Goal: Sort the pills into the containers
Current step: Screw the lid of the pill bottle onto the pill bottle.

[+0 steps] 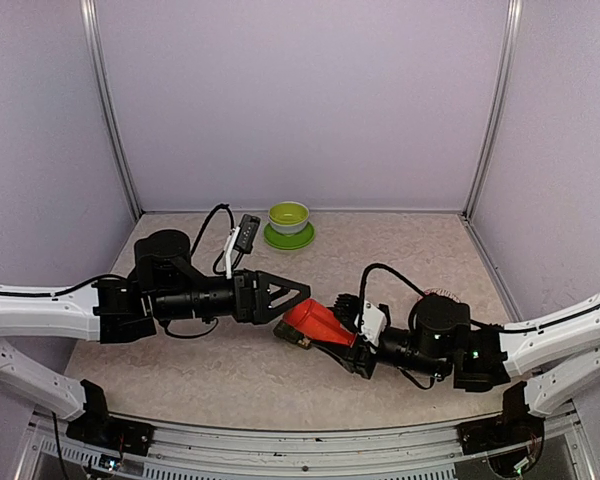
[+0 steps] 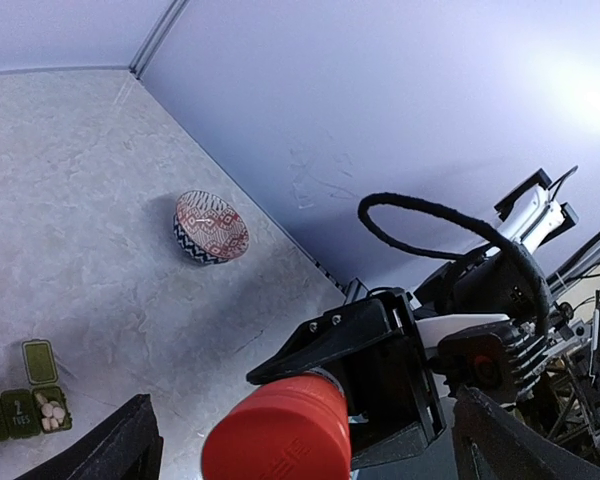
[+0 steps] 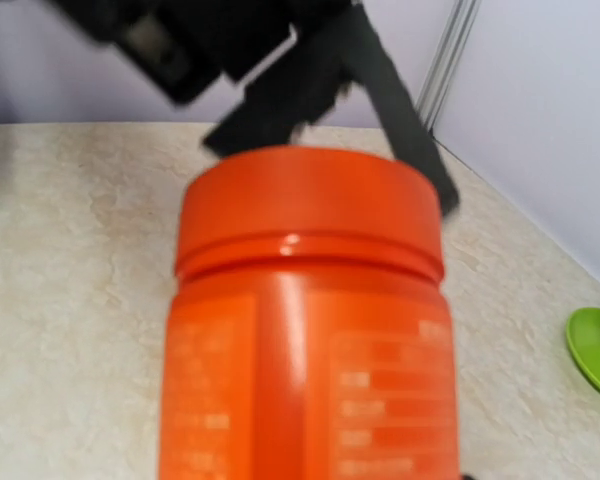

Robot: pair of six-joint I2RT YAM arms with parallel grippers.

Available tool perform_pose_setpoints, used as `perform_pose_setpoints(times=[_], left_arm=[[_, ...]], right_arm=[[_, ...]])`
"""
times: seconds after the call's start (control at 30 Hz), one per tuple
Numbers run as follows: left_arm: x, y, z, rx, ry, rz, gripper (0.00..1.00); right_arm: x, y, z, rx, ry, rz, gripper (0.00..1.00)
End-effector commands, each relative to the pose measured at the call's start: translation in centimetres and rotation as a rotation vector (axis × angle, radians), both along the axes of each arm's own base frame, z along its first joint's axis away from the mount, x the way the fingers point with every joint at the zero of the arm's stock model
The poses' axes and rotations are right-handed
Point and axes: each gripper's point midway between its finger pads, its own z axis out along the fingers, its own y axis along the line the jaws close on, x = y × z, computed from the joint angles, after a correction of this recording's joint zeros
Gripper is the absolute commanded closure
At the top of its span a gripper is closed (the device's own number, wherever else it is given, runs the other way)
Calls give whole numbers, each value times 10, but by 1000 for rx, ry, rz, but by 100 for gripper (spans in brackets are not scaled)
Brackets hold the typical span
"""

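Mid-table, your right gripper (image 1: 352, 335) clamps the red bottle (image 1: 315, 322) lying sideways, cap (image 2: 275, 440) pointing at your left gripper (image 1: 298, 298), whose jaws stand wide beside it.

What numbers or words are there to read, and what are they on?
"1": on the lid next to the open compartment of the green pill box.
The red bottle has pale print on its label, too blurred to read.
No other writing shows.

A robot lab test booth; plain lilac panels (image 1: 300, 100) in metal posts (image 1: 110, 110) enclose a marbled surface (image 1: 400, 240).
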Motion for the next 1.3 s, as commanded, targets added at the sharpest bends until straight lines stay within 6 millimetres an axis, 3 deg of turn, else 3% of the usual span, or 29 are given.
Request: perform_pose_setpoints(times=[0.0,0.33,0.73,0.9,1.27], left_arm=[[6,8,-2,31,39,23,1],[-5,-12,-14,68,84,-95,2],[-14,-23,-20,76,93,-163,14],[-15,-22,-19,70,85,-161,21],[-9,-18,-19,72,78,-127,23]], right_arm=[[-3,-12,14,14,-43,0,100],[0,-14,14,-28,-72,-13,100],[4,-16,10,-35,-68,-39,100],[3,-14,8,-42,-67,-28,100],[1,-16,8,-35,-68,-21,100]])
